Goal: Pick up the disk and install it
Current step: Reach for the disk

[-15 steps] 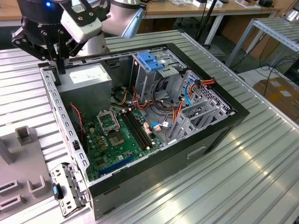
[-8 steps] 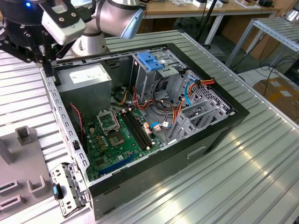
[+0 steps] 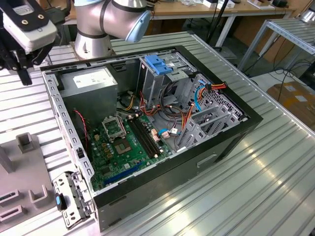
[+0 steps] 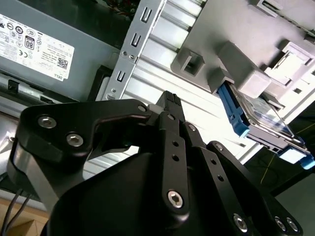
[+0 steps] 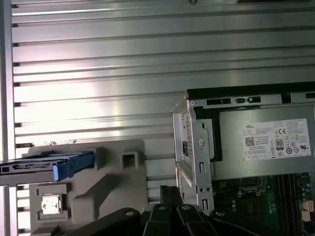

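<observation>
While the gripper (image 3: 23,77) hung over the ribbed metal table (image 3: 275,187), just outside the corner of the open computer case (image 3: 231,132) at the exterior view's left, its fingers (image 4: 170,132) were pressed together with nothing between them. The disk (image 4: 261,118) stood on edge in a grey plastic holder (image 5: 113,177) on the table, beside the case and apart from the gripper. Blue rail tabs (image 5: 74,164) showed at its edge in both wrist views. Writing was plainest on the power supply (image 3: 93,81) inside the case, which bore a white label (image 5: 278,140) with black print, a barcode and a row of approval marks. Any print on the disk itself was too small to tell.
</observation>
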You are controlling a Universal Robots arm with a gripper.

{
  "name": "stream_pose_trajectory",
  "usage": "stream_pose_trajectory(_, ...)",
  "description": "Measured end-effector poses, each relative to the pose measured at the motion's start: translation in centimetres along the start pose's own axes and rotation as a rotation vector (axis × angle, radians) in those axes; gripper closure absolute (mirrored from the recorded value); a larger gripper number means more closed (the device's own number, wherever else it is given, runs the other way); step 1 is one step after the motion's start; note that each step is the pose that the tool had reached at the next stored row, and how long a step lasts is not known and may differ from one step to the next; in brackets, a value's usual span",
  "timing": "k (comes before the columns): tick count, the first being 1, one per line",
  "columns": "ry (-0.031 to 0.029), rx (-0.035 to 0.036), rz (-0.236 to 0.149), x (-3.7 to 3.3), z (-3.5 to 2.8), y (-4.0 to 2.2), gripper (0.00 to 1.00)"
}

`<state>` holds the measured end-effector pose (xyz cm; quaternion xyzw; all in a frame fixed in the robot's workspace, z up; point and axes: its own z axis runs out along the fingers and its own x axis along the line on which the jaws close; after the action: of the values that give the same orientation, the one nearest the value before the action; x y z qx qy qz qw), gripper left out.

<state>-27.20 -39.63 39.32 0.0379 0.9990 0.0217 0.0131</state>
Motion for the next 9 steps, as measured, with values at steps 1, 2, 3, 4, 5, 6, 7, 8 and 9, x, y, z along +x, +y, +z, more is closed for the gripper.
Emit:
stream_pose_trajectory(1,0.0000,-0.0001,0.000,0.31,0.00,-0.02,0.89)
stream_pose_trajectory(2,-0.0001,-0.0001,0.000,0.66,-0.01,-0.04,0.89)
stream_pose_trajectory(3,0.0001,-0.0001,0.000,1.14,-0.03,-0.06,0.89)
stream_pose_trajectory(4,0.0001,-0.0001,0.000,1.43,-0.04,-0.07,0.89)
stream_pose_trajectory(5,0.0000,-0.0002,0.000,1.76,-0.05,-0.10,0.89)
stream_pose_trajectory(6,0.0000,-0.0002,0.000,2.07,-0.05,-0.12,0.89)
stream_pose_trajectory(7,-0.0001,-0.0003,0.000,2.50,-0.06,-0.14,0.89)
stream_pose_trajectory(8,0.0000,-0.0004,0.000,2.81,-0.07,-0.16,0.89)
stream_pose_trajectory(9,0.0000,-0.0003,0.000,3.17,-0.08,-0.18,0.89)
